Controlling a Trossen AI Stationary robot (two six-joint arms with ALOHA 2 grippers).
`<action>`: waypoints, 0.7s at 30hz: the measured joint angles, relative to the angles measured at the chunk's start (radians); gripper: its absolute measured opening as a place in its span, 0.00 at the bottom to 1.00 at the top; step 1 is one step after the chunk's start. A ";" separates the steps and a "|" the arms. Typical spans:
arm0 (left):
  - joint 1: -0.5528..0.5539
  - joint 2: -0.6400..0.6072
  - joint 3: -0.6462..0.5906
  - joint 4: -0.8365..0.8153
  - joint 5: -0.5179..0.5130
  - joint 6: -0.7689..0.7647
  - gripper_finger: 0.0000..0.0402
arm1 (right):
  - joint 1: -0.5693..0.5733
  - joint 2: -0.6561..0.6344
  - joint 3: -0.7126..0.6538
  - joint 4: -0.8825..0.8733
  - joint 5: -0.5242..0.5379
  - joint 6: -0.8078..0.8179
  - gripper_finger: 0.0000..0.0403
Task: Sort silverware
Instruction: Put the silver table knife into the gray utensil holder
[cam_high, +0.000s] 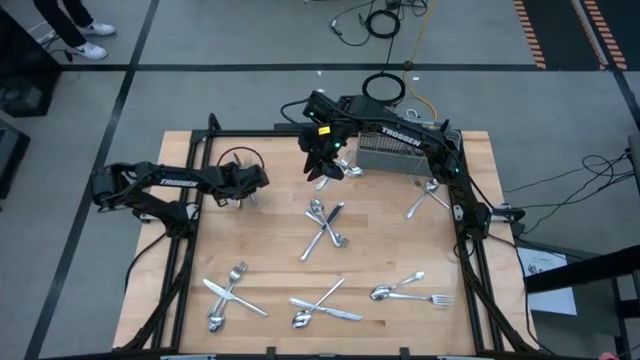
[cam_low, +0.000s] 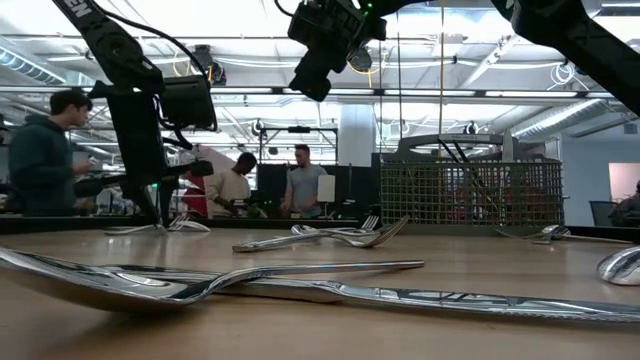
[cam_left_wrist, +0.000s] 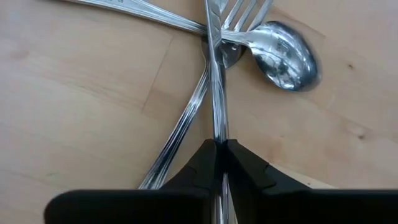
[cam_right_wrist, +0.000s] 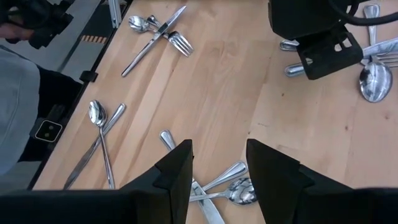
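Observation:
The silverware lies in small crossed heaps on the wooden table (cam_high: 270, 250). One heap is under my left gripper (cam_left_wrist: 219, 147) at the table's left: a spoon (cam_left_wrist: 286, 56), a fork (cam_left_wrist: 245, 12), a ribbed handle (cam_left_wrist: 180, 124) and a thin piece (cam_left_wrist: 215, 74) seen on edge. My left gripper (cam_high: 252, 195) is shut on that thin piece. My right gripper (cam_right_wrist: 219, 168) hangs open and empty high over the table's far middle (cam_high: 322, 165), above another heap (cam_right_wrist: 217, 190). My left gripper pinches the thin piece of silverware (cam_left_wrist: 217, 134) between its two fingertips, one on each flat side, so the piece stands on edge. The fingers come from above, slanting down. The piece runs on ahead of the fingers and crosses over the fork and the spoon's handle.
A grey wire-mesh basket (cam_high: 390, 152) stands at the far edge, right of the middle. More crossed heaps lie at the middle (cam_high: 325, 225), the right (cam_high: 428, 195) and along the near edge (cam_high: 230, 295) (cam_high: 320, 305) (cam_high: 410, 290). People stand in the room beyond (cam_low: 40, 150).

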 joint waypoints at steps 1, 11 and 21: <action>0.000 -0.003 0.000 0.004 0.000 0.002 0.08 | 0.000 0.000 0.000 -0.002 0.000 0.001 0.35; -0.001 -0.076 -0.006 0.006 0.007 0.014 0.08 | 0.000 0.000 0.000 -0.005 0.000 0.038 0.35; -0.029 -0.206 -0.005 0.031 -0.026 0.118 0.06 | 0.000 0.000 0.000 -0.004 -0.044 0.055 0.35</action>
